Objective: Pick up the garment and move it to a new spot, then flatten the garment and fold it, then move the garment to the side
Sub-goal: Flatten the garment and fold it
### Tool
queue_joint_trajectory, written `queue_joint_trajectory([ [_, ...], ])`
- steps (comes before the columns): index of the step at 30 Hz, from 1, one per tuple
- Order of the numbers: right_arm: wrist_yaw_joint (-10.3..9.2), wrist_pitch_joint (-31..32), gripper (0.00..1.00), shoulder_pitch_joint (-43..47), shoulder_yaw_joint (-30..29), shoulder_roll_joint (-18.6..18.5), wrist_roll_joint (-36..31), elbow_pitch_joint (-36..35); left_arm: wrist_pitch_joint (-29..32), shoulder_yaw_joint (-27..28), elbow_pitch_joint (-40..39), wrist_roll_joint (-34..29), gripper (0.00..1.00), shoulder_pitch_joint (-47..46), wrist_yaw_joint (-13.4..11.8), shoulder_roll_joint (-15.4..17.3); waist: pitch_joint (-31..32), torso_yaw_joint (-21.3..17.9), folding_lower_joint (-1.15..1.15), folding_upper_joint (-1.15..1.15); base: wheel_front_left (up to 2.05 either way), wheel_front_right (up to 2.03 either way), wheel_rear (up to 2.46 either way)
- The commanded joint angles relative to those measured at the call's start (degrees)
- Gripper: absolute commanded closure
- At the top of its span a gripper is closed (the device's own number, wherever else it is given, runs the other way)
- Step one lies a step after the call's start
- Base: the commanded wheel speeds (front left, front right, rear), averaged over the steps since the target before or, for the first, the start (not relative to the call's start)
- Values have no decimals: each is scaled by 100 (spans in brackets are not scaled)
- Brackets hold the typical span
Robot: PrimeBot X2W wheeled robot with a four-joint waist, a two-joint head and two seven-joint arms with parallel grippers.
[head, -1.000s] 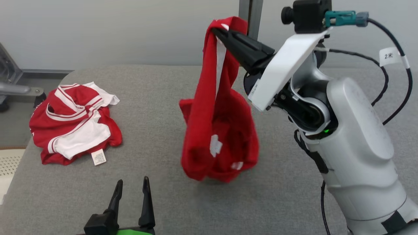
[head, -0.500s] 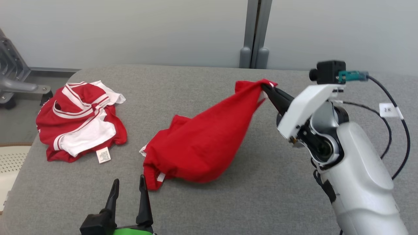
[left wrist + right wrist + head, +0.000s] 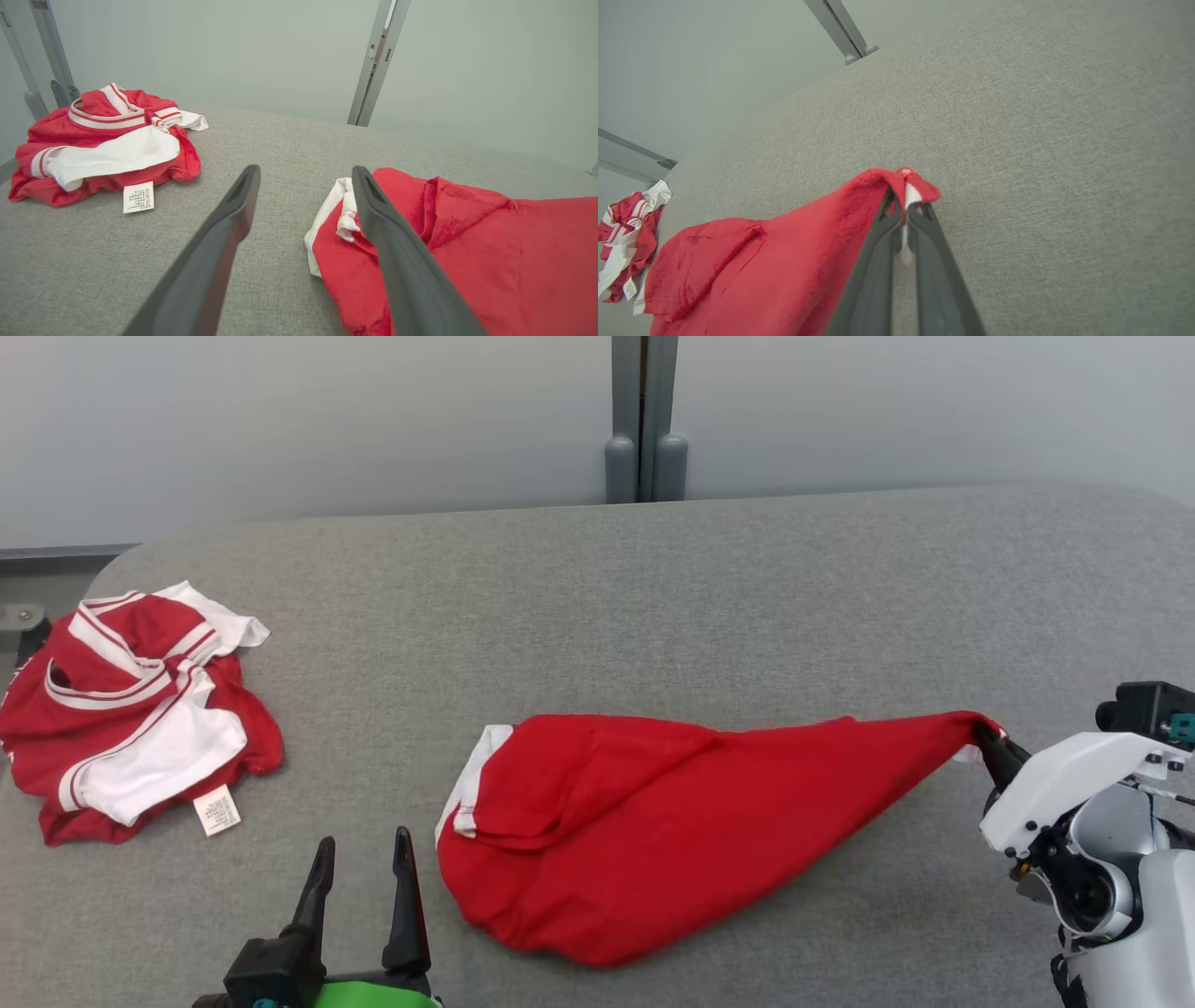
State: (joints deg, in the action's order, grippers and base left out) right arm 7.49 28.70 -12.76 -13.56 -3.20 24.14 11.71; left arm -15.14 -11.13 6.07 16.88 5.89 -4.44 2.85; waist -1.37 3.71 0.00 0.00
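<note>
Red shirt (image 3: 700, 821) stretched over the grey table (image 3: 597, 607) from centre to 3 o'clock, one corner clamped in the right gripper (image 3: 988, 735); left gripper (image 3: 364, 842) at 7 o'clock, fingers apart, empty, beside the white hem (image 3: 471, 773). Could slip from that thin pinch under harder pull, or end up bunched without a hold on the hem.

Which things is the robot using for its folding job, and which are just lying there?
In the job: red garment, stretched on the grey table; right gripper, pinching its corner; left gripper, open beside it.
Just lying about: crumpled red-and-white garment at the table's left; grey post behind.
</note>
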Motion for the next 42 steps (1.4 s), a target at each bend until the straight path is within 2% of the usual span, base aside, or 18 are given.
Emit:
queue_joint_trajectory([
  [1,0,-43,100,108,-149,-12,37,-61,-1,10,36,-66,0,-118,40,13,-121,-198,0,0,0,0,0],
  [6,0,-129,100,309,-208,-53,-124,43,-1,-11,64,-112,0,-130,59,13,-148,-320,0,0,0,0,0],
  [7,0,-172,93,326,-176,-69,-169,83,-1,-23,74,-120,0,-132,69,13,-154,-335,0,0,0,0,0],
  [9,0,-355,62,382,-15,-125,-252,185,-1,-37,84,-129,0,-129,91,13,-158,-371,0,0,0,0,0],
  [11,0,-540,13,414,111,-182,-248,308,-1,-40,96,-143,0,-128,87,14,-160,-399,0,0,0,0,0],
  [12,0,-635,0,416,155,-228,-269,359,-1,-39,97,-150,0,-128,86,14,-161,-411,0,0,0,0,0],
  [18,0,-1279,0,434,387,-479,-598,674,-1,-59,92,-163,0,-116,83,14,-145,-457,0,0,0,0,0],
  [21,0,-1739,0,499,512,-638,-917,690,-1,-68,75,-166,0,-67,64,14,-119,-478,0,0,0,0,0],
  [24,0,-2193,0,578,609,-645,-1093,584,-1,-67,62,-167,0,0,61,14,-102,-503,0,0,0,0,0],
  [33,-4,-4170,0,1039,986,-600,-1640,-76,-1,-48,38,-194,0,102,86,14,-37,-520,0,0,0,0,0],
  [37,-4,-4388,0,1264,1150,-622,-1949,-413,-1,-60,23,-204,0,182,90,14,13,-510,0,0,0,0,0],
  [42,-4,-4389,0,1724,1181,-436,-2317,-1355,-1,-138,-8,-206,0,313,108,14,59,-471,0,0,0,0,0],
])
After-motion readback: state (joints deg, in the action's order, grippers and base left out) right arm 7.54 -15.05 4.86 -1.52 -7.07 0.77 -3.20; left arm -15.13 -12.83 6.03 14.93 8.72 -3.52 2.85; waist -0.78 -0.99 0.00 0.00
